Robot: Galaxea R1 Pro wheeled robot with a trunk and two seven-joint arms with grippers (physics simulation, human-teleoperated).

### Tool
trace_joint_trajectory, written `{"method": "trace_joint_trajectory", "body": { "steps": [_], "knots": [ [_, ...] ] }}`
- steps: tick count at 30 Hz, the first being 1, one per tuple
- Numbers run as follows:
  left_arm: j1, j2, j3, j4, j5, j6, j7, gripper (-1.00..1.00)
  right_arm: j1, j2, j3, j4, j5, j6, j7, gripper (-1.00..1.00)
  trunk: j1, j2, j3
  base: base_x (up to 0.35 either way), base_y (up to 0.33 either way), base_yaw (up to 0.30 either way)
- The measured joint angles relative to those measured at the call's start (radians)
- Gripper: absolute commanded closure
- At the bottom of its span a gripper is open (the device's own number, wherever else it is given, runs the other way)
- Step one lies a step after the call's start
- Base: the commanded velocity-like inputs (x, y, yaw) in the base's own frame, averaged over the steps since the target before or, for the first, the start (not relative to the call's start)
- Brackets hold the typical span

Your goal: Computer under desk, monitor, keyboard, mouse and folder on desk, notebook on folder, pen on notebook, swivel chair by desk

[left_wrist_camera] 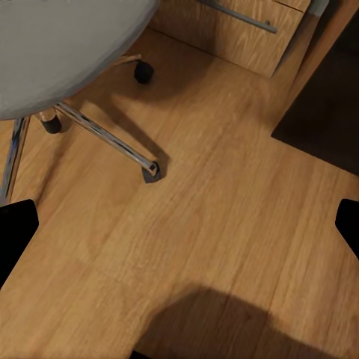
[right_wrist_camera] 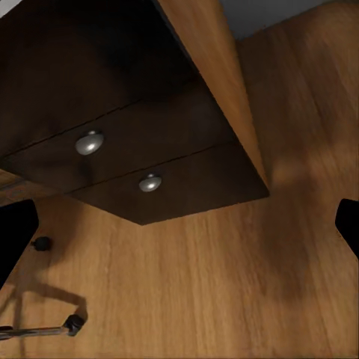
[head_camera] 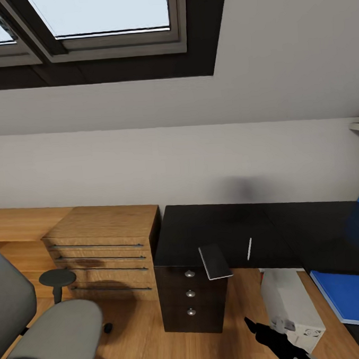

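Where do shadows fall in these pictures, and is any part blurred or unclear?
Head view: a soft dark smudge of shadow on the wall above the desk; the picture is otherwise sharp. Left wrist view: a broad dark shadow lies on the wooden floor near the frame's lower edge. Right wrist view: the drawers are dim and slightly soft, each knob glinting.

On the desk [head_camera: 225,224], the notebook [head_camera: 215,262] overhangs the front edge with the pen [head_camera: 249,249] at its 3 o'clock, the computer [head_camera: 291,305] below, the swivel chair [head_camera: 45,326] at 8 o'clock
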Motion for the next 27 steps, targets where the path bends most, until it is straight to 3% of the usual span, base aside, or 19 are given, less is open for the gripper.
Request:
{"method": "trace_joint_trajectory", "body": {
  "steps": [7,19,27],
  "knots": [
    [0.000,0.000,0.000,0.000,0.000,0.000,-0.001,-1.00,0.003,0.003,-0.001,0.002,0.009,-0.013,0.000,-1.00,0.000,0.000,0.000,0.000,0.044,0.000],
    [0.000,-0.001,-0.001,0.000,-0.002,0.003,-0.004,-1.00,0.005,0.008,-0.002,0.003,0.009,-0.017,-0.002,-1.00,0.000,0.000,0.000,0.000,0.215,0.000],
    [0.000,-0.001,-0.002,0.000,-0.003,0.003,-0.004,-1.00,0.005,0.008,-0.002,0.003,0.008,-0.017,-0.002,-1.00,0.000,0.000,0.000,0.000,0.051,0.000]
  ]
}}
